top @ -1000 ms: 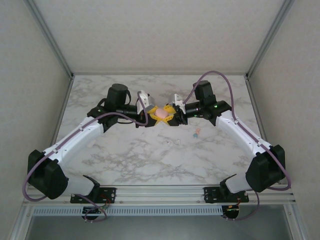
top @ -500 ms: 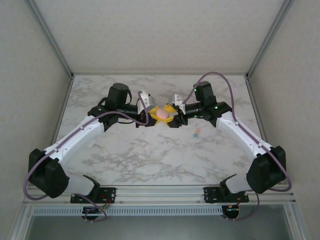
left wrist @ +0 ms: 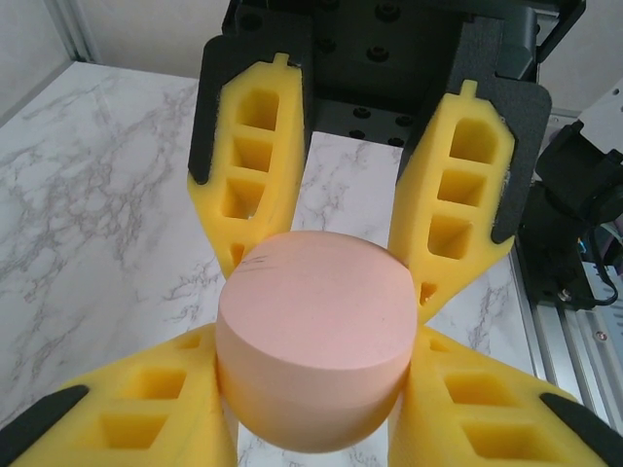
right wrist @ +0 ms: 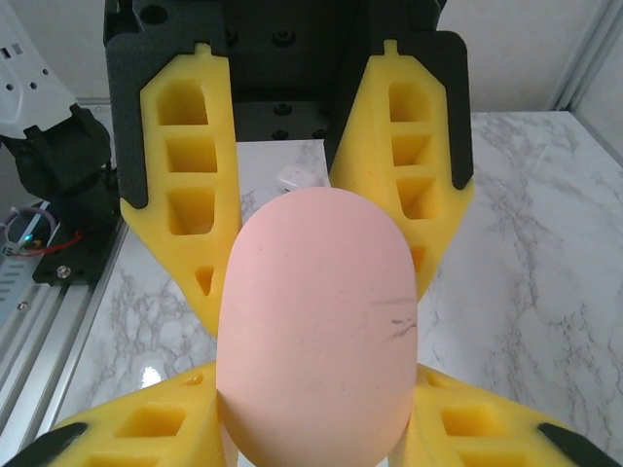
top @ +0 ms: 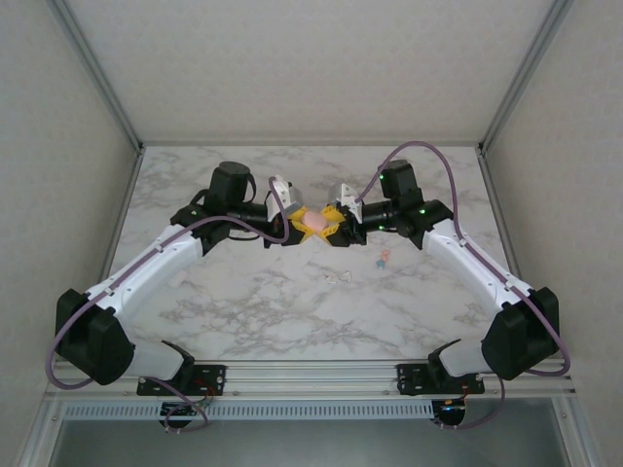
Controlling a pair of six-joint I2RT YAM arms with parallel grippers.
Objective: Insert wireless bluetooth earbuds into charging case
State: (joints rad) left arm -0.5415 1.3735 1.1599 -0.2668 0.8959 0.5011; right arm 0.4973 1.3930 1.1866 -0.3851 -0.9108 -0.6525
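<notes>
Pink charging case (top: 314, 223), clamped from both sides by left gripper (top: 299, 226) and right gripper (top: 334, 224); loose earbuds (top: 383, 258) lie nearer and rightward, closest to the right gripper.

**Charging case** (left wrist: 311, 341): pink plastic, matt and smooth, with a faint dark scuff line on the shell.

**Fingers** (left wrist: 248, 185) of the right tool (top: 336, 224) and the left tool (top: 298, 226): yellow, matt, soft-looking moulded material with hollow cells. They are backed by black matt plates.

**Bench** (top: 243, 302): white and grey marble pattern, smooth, with a slight sheen.

**Arm shells** (top: 156, 268): white plastic, semi-gloss. The joints are black and matt.

**Cables** (top: 419, 143): purple smooth sheath.

**Frame rails** (top: 311, 375): bare metal, satin finish.

**Enclosure walls** (top: 311, 68): pale, finely textured, matt.
</notes>
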